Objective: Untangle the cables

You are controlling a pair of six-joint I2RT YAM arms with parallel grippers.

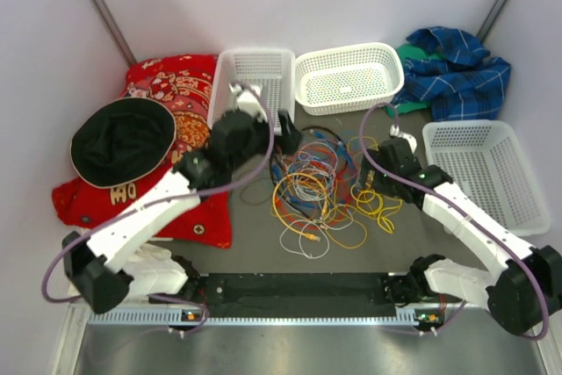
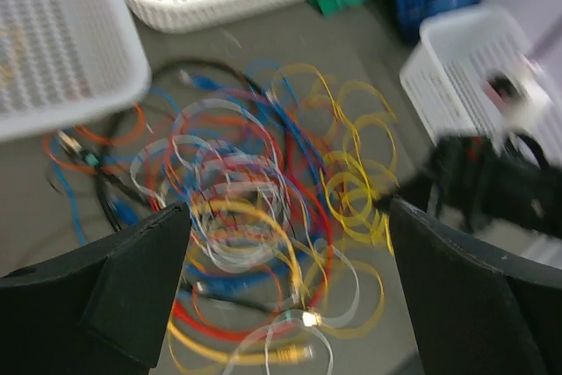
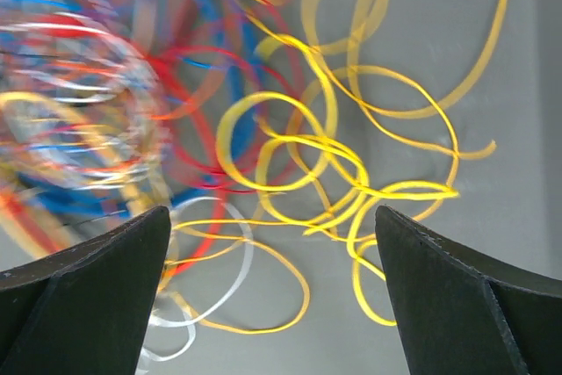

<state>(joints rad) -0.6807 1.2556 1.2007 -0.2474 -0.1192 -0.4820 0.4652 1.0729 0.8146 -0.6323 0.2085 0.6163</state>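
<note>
The cables (image 1: 307,186) lie in one tangled heap of yellow, orange, blue, white, red and black loops on the grey table between the two arms. My left gripper (image 1: 288,133) hovers over the heap's far left edge, open and empty. In the left wrist view, the left gripper (image 2: 285,217) has its jaws wide apart above the heap (image 2: 246,173). My right gripper (image 1: 367,175) is at the heap's right side, open and empty. In the right wrist view, the right gripper (image 3: 272,217) is above loose yellow loops (image 3: 299,160), with the blurred coloured tangle (image 3: 79,103) to their left.
Three white baskets stand at the back left (image 1: 255,76), back middle (image 1: 347,76) and right (image 1: 479,164). A black hat (image 1: 123,140) lies on a red patterned cloth (image 1: 176,85) at left. A blue plaid cloth (image 1: 457,68) lies at the back right.
</note>
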